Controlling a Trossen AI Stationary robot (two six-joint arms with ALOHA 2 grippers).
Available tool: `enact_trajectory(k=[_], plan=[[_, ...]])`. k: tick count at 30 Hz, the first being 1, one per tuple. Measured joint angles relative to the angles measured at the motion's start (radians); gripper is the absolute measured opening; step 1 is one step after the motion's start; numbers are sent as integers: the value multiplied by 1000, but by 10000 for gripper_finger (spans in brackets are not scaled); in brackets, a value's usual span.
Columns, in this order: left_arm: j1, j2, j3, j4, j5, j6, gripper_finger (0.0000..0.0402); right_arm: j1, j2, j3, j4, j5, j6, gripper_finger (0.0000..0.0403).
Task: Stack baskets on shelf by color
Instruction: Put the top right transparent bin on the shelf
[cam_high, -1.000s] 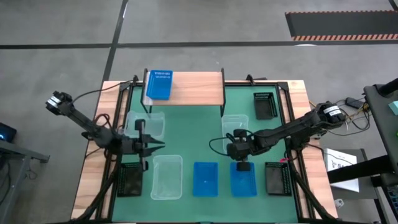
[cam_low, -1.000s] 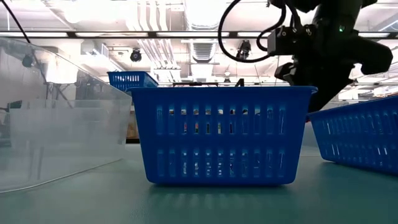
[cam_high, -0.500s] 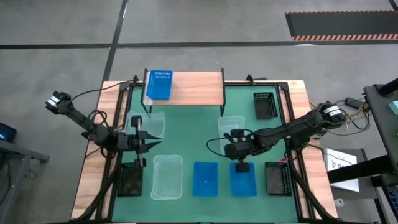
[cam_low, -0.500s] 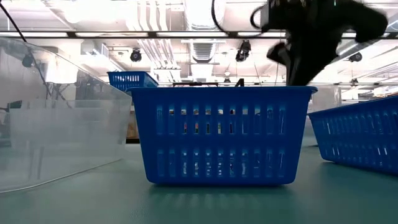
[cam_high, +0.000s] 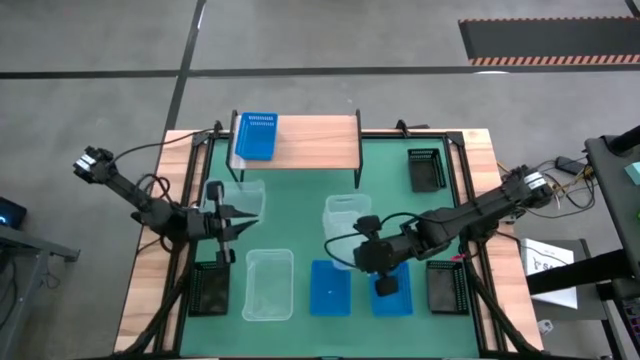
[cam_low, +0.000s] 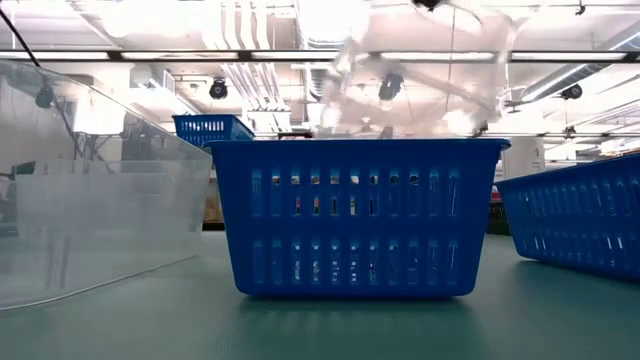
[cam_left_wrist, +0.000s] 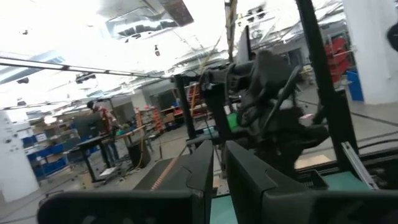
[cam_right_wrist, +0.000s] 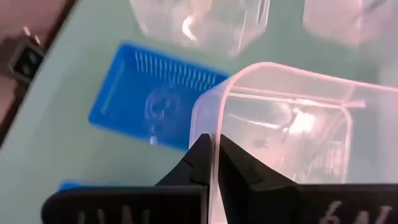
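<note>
From above, the right hand (cam_high: 372, 255) sits over the front middle of the green bench (cam_high: 300, 210), and a clear basket (cam_high: 343, 222) hangs tilted beside it, toward the shelf (cam_high: 310, 142). Only the right wrist view shows the grip: the two fingers (cam_right_wrist: 200, 163) are pinched tight on the clear basket's rim, one inside and one outside the wall. The low view shows that basket lifted above a blue basket (cam_low: 355, 215) standing on the bench. On the shelf's left end lies another blue basket (cam_high: 256, 136). The left hand (cam_high: 232, 229) hovers at the bench's left side beside a second clear basket (cam_high: 243, 198); in its wrist view its fingers (cam_left_wrist: 198, 168) stand nearly together, holding nothing.
</note>
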Motion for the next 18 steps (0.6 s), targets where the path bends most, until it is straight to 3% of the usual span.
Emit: enact_trajectory(k=[3,8,18], plan=[[0,-26,-2,2,-2,-1,26,0,37,81,3,17,-43,9],[0,-61,-20,0,-1,-13,26,-28,117,228,-24,149,-127,8],[-1,-66,-24,-9,0,-37,26,-231,318,606,-253,208,-232,8]])
